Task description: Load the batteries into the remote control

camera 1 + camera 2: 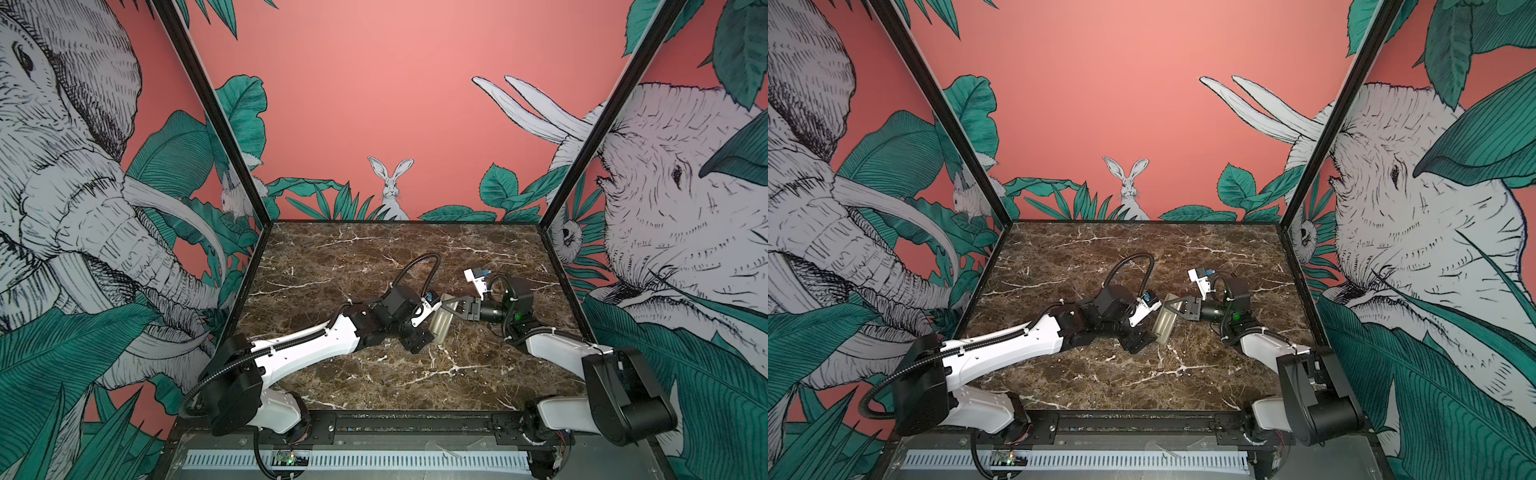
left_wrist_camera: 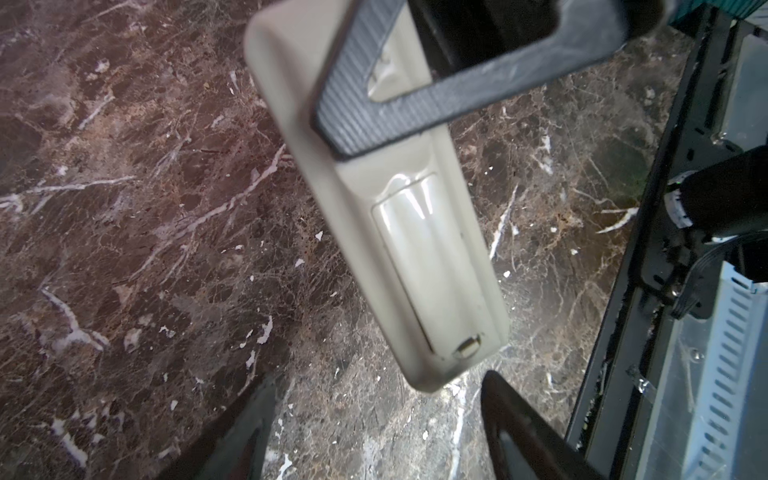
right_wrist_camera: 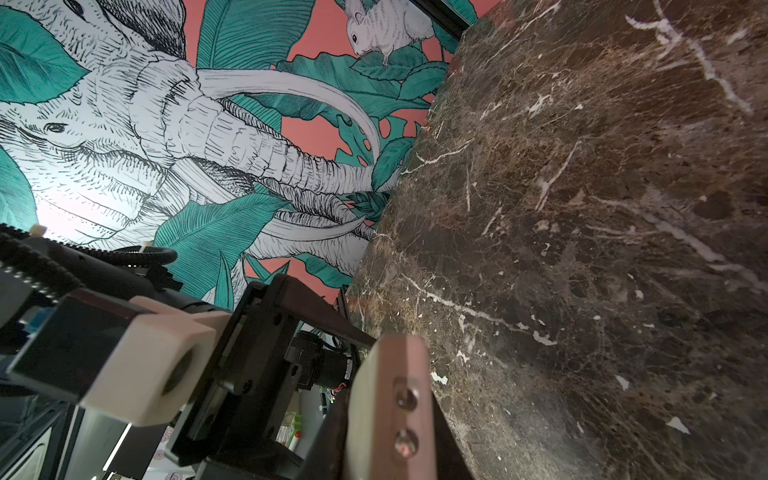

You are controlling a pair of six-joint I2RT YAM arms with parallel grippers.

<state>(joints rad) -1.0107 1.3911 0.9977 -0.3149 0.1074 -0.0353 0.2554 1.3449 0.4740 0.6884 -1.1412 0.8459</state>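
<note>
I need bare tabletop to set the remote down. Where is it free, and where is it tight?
Free: the table strip along the back wall, and the wide near patch before the front rail. Crowded: the middle, where the right claw holds the remote and the open left claw sits at its near end.
</note>
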